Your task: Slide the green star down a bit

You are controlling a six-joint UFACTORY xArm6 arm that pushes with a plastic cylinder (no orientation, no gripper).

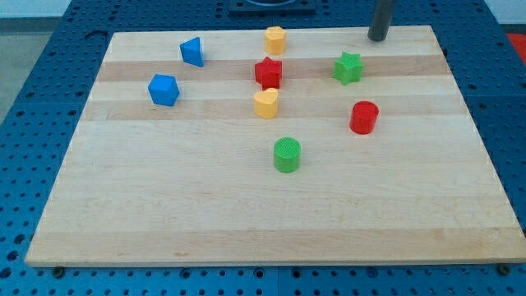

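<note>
1. Sitting on the far right of the wooden board [246, 230], the green plastic star [348, 68] waits.
2. My tip [377, 37] is a bare rod with no jaws, just behind the star, slightly right.
3. The red cylinder [364, 117] stands nearer, below it.

Bright, even light across the wooden board [246, 205] — no glare, no hot spots. Shadows sit soft and short right under each block, barely spreading. Focus holds sharp edge to edge — only the board's outline tapers toward the view's top.
</note>
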